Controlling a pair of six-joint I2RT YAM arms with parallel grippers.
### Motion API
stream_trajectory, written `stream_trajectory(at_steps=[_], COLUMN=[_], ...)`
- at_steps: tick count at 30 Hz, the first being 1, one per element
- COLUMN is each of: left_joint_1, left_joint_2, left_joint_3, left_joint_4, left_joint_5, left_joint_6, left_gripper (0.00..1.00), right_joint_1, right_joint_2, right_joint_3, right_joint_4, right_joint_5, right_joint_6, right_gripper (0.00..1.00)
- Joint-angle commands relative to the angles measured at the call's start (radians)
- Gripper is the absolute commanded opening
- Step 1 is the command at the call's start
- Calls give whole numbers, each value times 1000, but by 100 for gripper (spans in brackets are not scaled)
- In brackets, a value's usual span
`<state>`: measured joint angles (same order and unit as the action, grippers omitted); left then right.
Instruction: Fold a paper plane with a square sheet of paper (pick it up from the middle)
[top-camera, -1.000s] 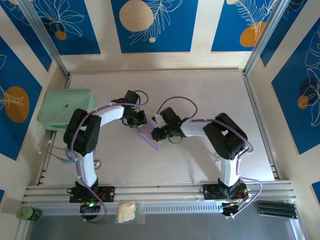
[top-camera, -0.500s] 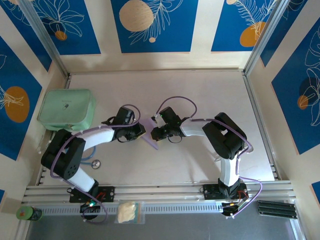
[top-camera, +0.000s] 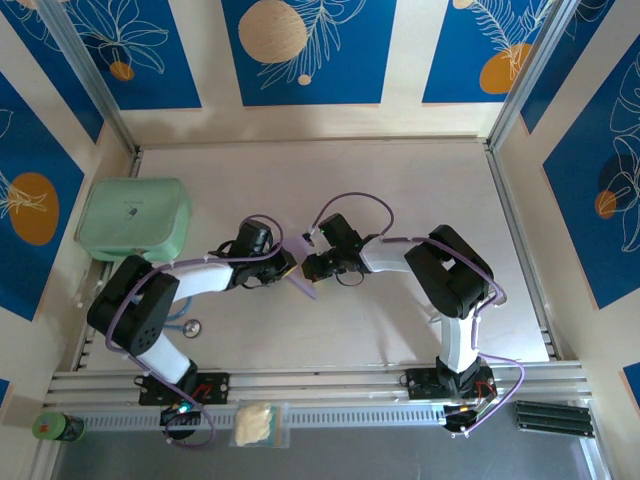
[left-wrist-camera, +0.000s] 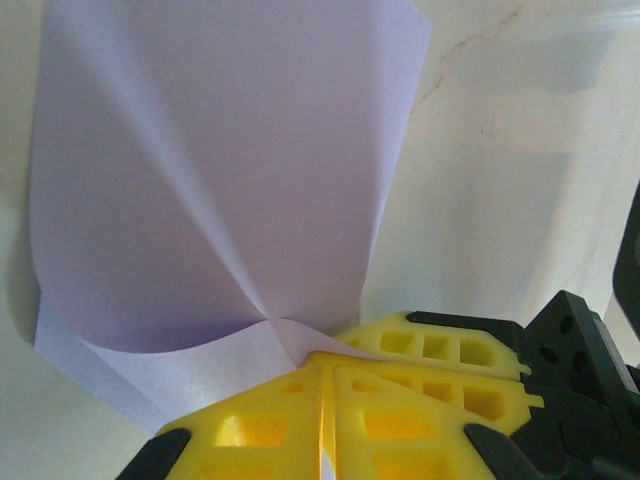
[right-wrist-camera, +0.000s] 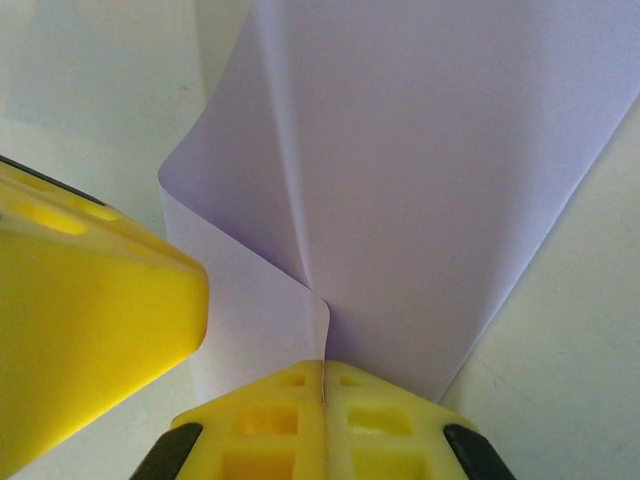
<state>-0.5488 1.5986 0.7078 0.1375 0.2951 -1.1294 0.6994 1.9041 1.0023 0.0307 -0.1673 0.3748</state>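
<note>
Pale worktop (top-camera: 400, 190) in a walled cell with blue leaf-patterned panels (top-camera: 308, 50), shown from above and from both wrists.

The square sheet of paper (top-camera: 303, 286) is lilac and already creased. It lies between the two claws, and its creases run together to a point just ahead of the fingertips. From the left wrist, the sheet (left-wrist-camera: 220, 170) rises and curls away in front of the left claw (left-wrist-camera: 322, 370). From the right wrist, the sheet (right-wrist-camera: 430, 170) spreads ahead of the right claw (right-wrist-camera: 323, 372).

The right claw is closed and pinches a fold of the sheet in the seam between its fingers, while the left claw is slightly open. In the overhead view the left claw (top-camera: 282, 268) and the right claw (top-camera: 312, 265) stand tip to tip, nearly touching.

Over the last second the left arm has swung out to the left, and its claw has stayed slightly open at the sheet. The right claw has stayed clamped where it was. With the right claw now gripping near the centre of the creases, the sheet looks ready for its next fold. Paper this thin would probably tear if it were pulled hard.

A mint-green box (top-camera: 133, 218) sits well to the left of the left claw and is untouched.
</note>
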Motion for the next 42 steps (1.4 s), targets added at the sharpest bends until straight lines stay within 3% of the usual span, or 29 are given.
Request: stream_trajectory(at_steps=[1, 42], left_joint_1=[-9, -14], left_joint_2=[16, 47], left_joint_3=[-10, -57], left_joint_4=[-10, -26], left_joint_5=[-20, -51], left_joint_6=[-14, -56], left_gripper=[12, 11], right_joint_1=[-3, 5], right_joint_2=[29, 53], right_joint_3=[14, 47], right_joint_4=[-57, -98], right_joint_5=[5, 0], right_joint_6=[6, 16], right_gripper=[0, 2])
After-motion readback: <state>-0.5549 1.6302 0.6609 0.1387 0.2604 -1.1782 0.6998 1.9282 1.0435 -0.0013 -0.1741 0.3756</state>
